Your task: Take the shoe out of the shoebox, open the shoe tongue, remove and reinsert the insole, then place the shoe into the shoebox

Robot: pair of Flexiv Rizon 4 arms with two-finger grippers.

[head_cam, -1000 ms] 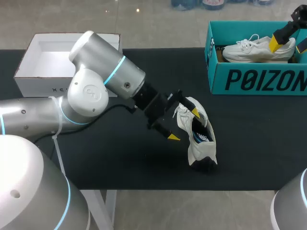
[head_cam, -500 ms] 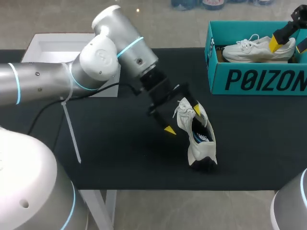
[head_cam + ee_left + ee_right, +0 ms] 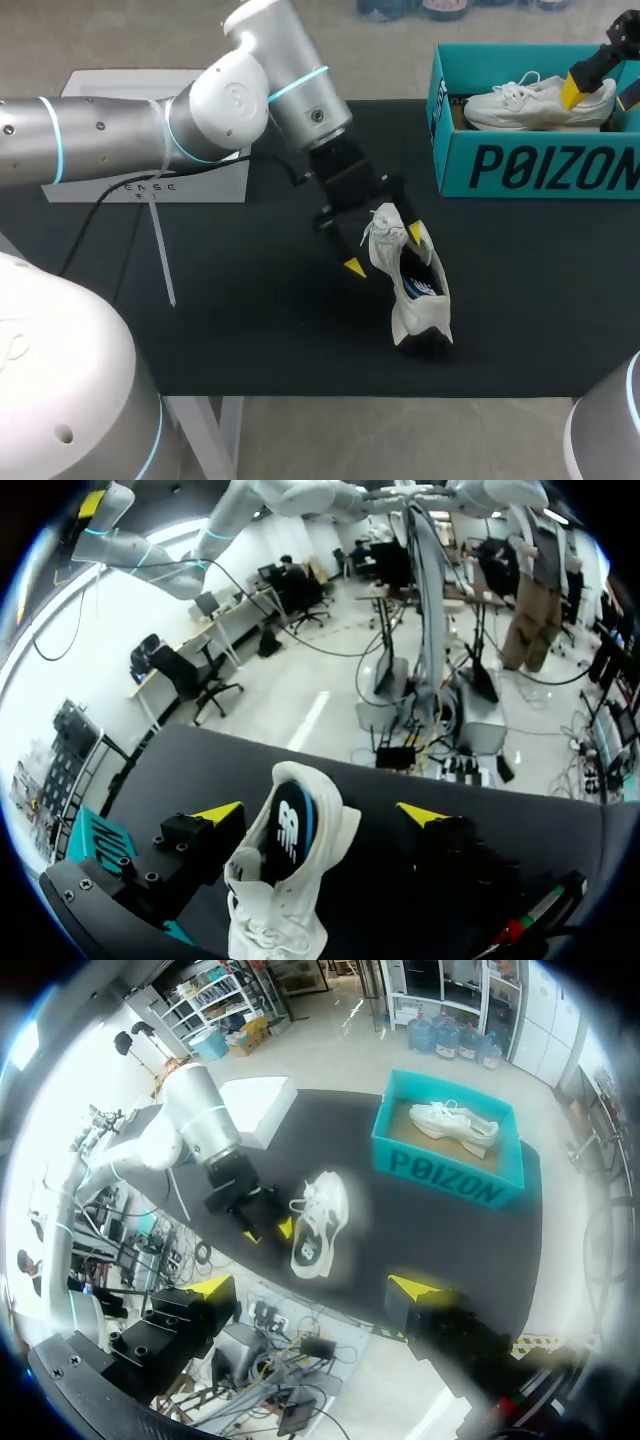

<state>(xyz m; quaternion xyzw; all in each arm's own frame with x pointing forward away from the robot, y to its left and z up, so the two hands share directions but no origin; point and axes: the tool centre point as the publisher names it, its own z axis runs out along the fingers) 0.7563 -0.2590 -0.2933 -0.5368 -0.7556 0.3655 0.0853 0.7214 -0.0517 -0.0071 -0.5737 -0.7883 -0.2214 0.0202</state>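
A white shoe (image 3: 412, 288) with a dark, blue-marked inside lies on the black table (image 3: 250, 300), toe end pointing to the back. My left gripper (image 3: 384, 249) is open and straddles its laced front; one yellow tip is at the far side, the other stands off the near side. In the left wrist view the shoe (image 3: 285, 875) sits between the spread fingers (image 3: 218, 812). A teal shoebox (image 3: 530, 165) at the back right holds a second white shoe (image 3: 530, 103). My right gripper (image 3: 310, 1286) hangs open and empty high above the table, in front of the shoebox (image 3: 450, 1155).
A white open box (image 3: 100, 188) stands at the back left, mostly covered by my left arm (image 3: 230, 100). A cable trails from that arm over the table's left part. Bare black table lies in front of the teal box and to the left of the shoe.
My left arm has swung its elbow back and to the right, covering more of the white box. Its gripper stayed open at the shoe's front, shifting slightly right. The shoe and right gripper kept still.
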